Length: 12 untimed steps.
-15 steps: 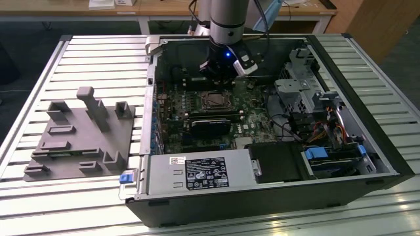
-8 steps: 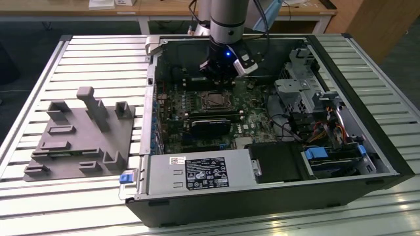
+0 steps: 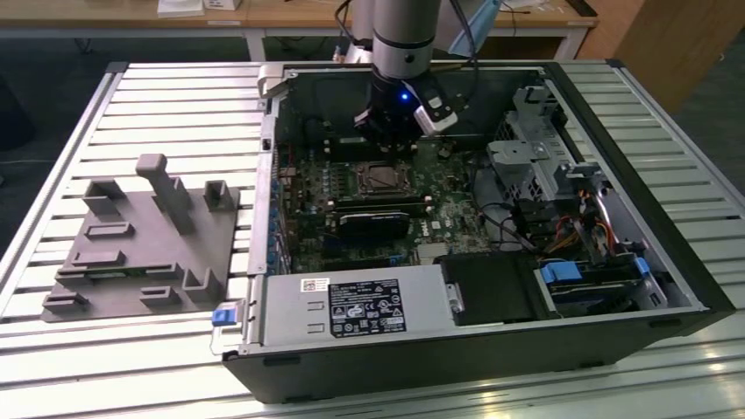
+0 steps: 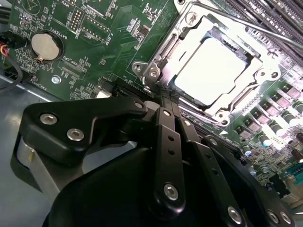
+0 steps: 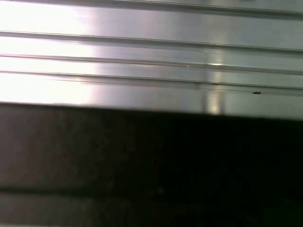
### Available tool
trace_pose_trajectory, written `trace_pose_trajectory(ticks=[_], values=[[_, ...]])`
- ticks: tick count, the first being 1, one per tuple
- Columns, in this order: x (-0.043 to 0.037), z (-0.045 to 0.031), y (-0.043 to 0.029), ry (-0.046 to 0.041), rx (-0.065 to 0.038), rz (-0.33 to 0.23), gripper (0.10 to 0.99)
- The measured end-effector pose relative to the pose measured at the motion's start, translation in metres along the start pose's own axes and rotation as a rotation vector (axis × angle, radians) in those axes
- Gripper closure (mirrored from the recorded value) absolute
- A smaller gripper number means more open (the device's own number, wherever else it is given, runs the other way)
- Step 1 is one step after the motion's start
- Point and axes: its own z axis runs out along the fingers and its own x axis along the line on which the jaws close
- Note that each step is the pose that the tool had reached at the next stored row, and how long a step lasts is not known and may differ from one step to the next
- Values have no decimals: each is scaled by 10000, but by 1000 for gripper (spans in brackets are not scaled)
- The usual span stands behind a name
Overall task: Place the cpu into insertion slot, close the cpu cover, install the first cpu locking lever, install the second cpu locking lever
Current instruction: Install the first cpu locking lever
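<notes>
Standing open on a slatted aluminium table (image 3: 174, 96), a dark computer case (image 3: 652, 253) shows its green motherboard (image 3: 454, 223). Beside it toward the exterior view's left, a grey fixture block (image 3: 140, 240) rests on the slats. Wooden desks (image 3: 291, 17) line the far side of the room over a dark floor. The arm (image 3: 402, 35) reaches down into the case; its gripper (image 4: 165, 97) hangs just beside the insertion slot (image 3: 381, 179), fingers drawn together and holding nothing. In the second wrist view the cpu (image 4: 215, 71) sits seated in the slot, bright under glare, with the cpu cover (image 4: 163, 52) lying down around it. A coin cell (image 4: 46, 46) sits well apart on the board.
</notes>
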Motion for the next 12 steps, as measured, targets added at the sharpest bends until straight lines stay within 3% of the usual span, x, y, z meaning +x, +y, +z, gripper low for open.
trace_pose_trajectory(ticks=[5,12], values=[[0,12,2,1,81,-2,980],[-1,0,5,-4,74,-1,980]])
